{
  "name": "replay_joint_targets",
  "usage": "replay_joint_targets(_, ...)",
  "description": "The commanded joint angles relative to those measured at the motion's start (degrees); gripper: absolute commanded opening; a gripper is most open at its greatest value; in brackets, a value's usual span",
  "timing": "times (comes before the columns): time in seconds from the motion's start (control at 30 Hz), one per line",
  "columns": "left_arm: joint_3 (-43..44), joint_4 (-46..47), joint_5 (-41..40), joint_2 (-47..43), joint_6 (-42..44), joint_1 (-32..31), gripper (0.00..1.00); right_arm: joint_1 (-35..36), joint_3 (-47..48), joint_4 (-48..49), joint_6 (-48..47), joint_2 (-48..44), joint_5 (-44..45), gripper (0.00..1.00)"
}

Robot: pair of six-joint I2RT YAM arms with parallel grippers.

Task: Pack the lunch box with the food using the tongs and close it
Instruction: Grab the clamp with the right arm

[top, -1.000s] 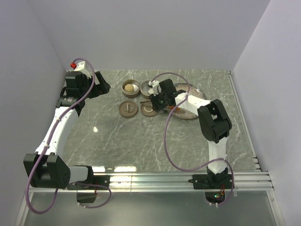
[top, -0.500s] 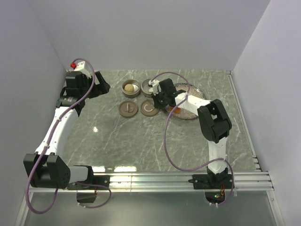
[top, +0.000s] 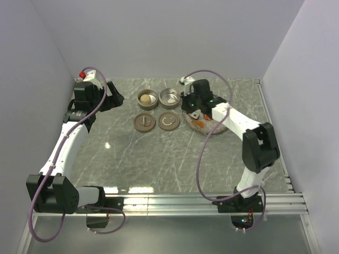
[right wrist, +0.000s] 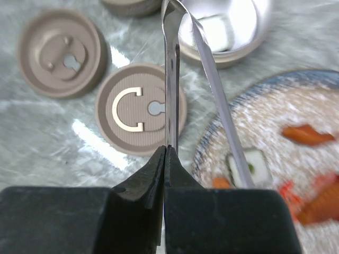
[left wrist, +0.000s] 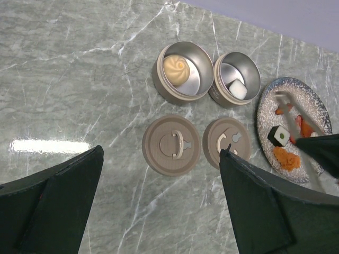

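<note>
right gripper (right wrist: 165,153), clamped on the tongs (right wrist: 170,79), hovered over the plate (right wrist: 296,103); a clean pick would need tips straddling one food piece (right wrist: 249,161). left gripper (left wrist: 161,152) gaped wide.

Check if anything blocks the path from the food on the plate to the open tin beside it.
Nothing visible does. The food on the plate has the open tin right beside it; both lids lie flat on the table, off that line. The right gripper is shut on the tongs.
</note>
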Motion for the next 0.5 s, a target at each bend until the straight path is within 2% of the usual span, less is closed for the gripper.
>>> replay_joint_targets(0.0, -0.78, 2.79, 0.32, -2.22, 0.66, -0.16, 0.98, -4.93, -2.38, 2.47, 6.38, -7.62, 0.80, 0.00)
replay_joint_targets(0.03, -1.05, 2.96, 0.40, -2.22, 0.57, -0.16, 0.98, -6.43, -3.08, 2.64, 10.05, -8.33, 0.71, 0.00)
replay_joint_targets(0.1, -1.22, 3.31, 0.93, -2.22, 0.48, -0.16, 0.98, -10.55, -4.93, 2.91, 11.48, -10.70, 2.20, 0.00)
replay_joint_targets(0.2, -1.49, 3.75, 1.28, -2.05, 0.57, -0.16, 0.98, -14.94, -5.11, -0.16, 11.49, -11.85, 6.15, 0.00)
replay_joint_targets(0.47, -2.98, 4.55, 1.64, -2.13, 1.18, -0.16, 0.98, -25.68, -8.09, -4.03, 12.63, -11.94, 6.95, 0.00)
